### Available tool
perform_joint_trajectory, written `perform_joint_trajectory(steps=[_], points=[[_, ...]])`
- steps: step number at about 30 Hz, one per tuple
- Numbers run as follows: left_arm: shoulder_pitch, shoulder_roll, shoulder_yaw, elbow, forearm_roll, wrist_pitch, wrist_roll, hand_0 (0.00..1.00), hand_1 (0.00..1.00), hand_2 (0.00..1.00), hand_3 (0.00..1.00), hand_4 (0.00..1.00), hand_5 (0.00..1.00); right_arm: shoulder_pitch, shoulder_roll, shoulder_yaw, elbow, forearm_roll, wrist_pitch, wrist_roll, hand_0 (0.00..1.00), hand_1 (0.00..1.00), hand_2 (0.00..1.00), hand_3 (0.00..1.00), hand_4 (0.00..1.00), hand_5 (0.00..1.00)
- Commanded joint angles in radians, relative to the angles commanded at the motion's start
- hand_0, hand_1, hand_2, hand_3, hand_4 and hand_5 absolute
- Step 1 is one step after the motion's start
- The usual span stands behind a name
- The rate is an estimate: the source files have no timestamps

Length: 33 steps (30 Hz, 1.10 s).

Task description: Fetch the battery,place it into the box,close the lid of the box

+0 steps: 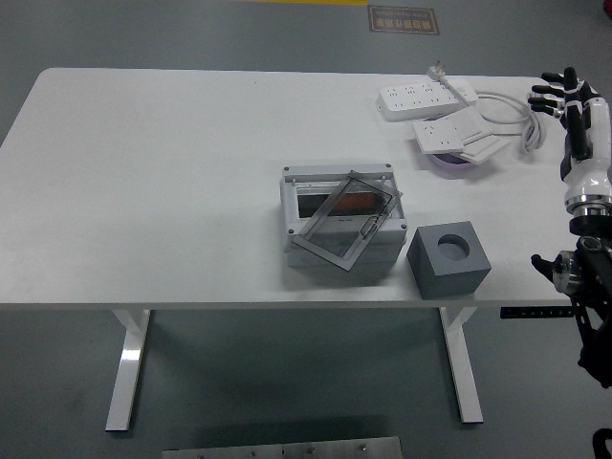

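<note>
- Box (341,222): a light grey rectangular enclosure standing near the middle of the white table (172,182), toward the near edge; its interior shows a dark cavity with an orange-brown patch along the far inner side
- Lid (346,228): a transparent, smoke-tinted panel in a grey frame, lying askew and tilted across the open top of the box, one corner raised toward the far right, the lower left corner overhanging the box front; the box is not closed
- Grey block (448,258): a dark grey cube with a round hole in its top face, standing just beside the box on its right, near the table's front edge
- Battery: cannot be made out with certainty; whether the orange-brown patch inside the box belongs to it cannot be told
- Power strips (426,94): white, at the far right of the table, with a coiled white cable (512,110); a second white strip (457,134) rests over a small purple-rimmed dish (453,161)
- Right hand (566,96): raised at the picture's right edge, beyond the table's right end, black fingers (549,90) spread apart and pointing left, holding nothing; the white forearm (585,143) runs downward to black joint hardware below
- Left arm: out of view
</note>
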Motion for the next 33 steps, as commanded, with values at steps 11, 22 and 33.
perform_joint_trajectory(steps=[11,22,33], points=[[0.009,-0.008,0.001,0.001,-0.004,-0.001,-0.002,0.632,0.698,0.573,0.541,0.5,0.002,-0.05,0.004,0.048,0.054,0.055,0.012,0.03,0.544,0.523,0.536,0.603,0.594,0.084],[0.021,-0.006,0.002,0.002,-0.01,-0.002,-0.001,0.632,0.698,0.573,0.541,0.5,0.002,-0.092,-0.025,0.045,0.118,0.047,0.036,0.001,0.725,0.707,0.688,0.763,0.719,0.009],[0.036,0.0,-0.001,0.002,-0.005,-0.005,0.004,0.632,0.698,0.573,0.541,0.5,0.002,-0.125,-0.048,0.034,0.151,-0.009,0.061,-0.074,0.771,0.784,0.765,0.84,0.768,0.036]])
